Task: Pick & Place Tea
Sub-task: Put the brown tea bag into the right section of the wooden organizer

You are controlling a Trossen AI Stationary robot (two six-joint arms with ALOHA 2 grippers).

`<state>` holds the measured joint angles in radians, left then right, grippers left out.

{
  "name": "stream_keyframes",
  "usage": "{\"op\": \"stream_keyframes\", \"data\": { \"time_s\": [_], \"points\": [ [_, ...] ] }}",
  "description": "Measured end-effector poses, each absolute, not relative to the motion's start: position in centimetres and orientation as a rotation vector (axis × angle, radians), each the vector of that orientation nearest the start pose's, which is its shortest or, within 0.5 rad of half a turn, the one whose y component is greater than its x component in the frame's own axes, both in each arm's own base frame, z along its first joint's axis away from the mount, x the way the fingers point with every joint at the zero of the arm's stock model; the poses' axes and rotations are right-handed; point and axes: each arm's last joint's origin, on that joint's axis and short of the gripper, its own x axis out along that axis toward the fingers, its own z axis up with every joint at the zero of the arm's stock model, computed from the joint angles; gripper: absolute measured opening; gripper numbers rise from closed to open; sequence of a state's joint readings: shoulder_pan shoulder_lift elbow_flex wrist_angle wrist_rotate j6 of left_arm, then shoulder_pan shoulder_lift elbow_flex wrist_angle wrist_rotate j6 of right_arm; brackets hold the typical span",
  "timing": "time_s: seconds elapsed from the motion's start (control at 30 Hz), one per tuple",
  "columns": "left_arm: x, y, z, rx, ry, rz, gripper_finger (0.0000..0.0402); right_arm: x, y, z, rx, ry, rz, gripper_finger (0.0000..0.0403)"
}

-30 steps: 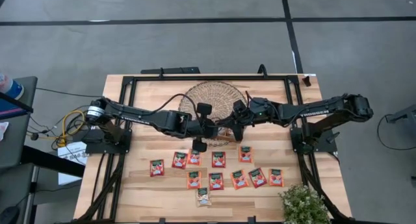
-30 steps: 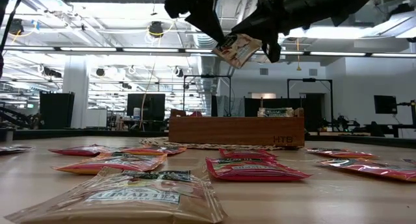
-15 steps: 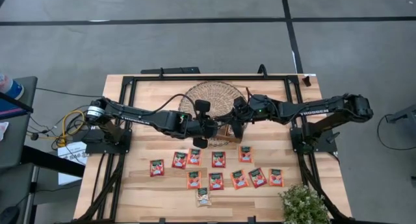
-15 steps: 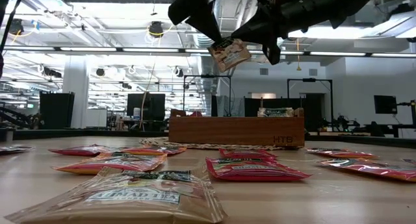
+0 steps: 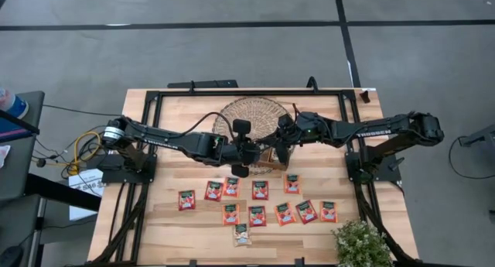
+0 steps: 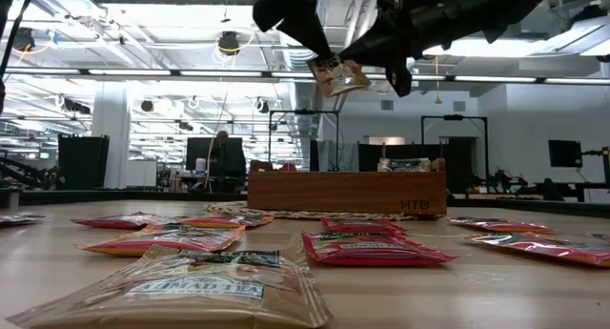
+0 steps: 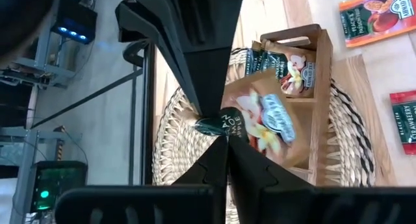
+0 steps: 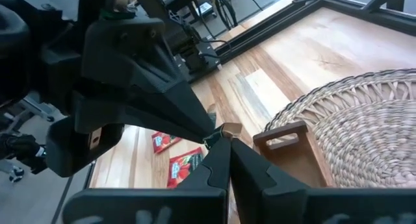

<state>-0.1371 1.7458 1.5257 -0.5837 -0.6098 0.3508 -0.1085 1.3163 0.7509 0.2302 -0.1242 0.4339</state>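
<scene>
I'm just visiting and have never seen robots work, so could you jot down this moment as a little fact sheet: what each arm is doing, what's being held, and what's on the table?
left gripper: raised above the tray, shut on the held sachet
right gripper: meets it at mid-air, shut on the same sachet
held sachet: beige tea packet, pinched from both sides
wooden tray: divided box on the woven mat, some sachets already inside
loose sachets: about a dozen, mostly red-orange, spread on the table
plant: at the table's near right corner
</scene>
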Motion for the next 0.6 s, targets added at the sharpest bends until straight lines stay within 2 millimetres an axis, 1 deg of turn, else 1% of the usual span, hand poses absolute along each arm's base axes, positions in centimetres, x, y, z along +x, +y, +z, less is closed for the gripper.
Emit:
{"op": "stream_keyframes", "data": {
  "time_s": [0.1,0.33,0.43,0.53,0.6],
  "points": [
    [38.03,-3.55,30.3,0.628,0.831,0.33,0.003,28.22,-2.68,24.61,0.47,0.338,-0.057,0.0],
    [37.89,-3.48,30.27,0.636,0.845,0.337,0.011,28.21,-2.66,24.58,0.472,0.342,-0.054,0.0],
    [37.85,-3.44,30.25,0.644,0.851,0.349,0.0138,28.21,-2.66,24.58,0.472,0.342,-0.054,0.0],
    [37.65,-3.34,30.14,0.665,0.876,0.373,0.0155,28.21,-2.68,24.58,0.47,0.34,-0.063,0.0],
    [37.37,-3.24,30.05,0.689,0.906,0.399,0.0159,28.03,-2.75,24.6,0.468,0.349,-0.082,0.0]
  ]
}}
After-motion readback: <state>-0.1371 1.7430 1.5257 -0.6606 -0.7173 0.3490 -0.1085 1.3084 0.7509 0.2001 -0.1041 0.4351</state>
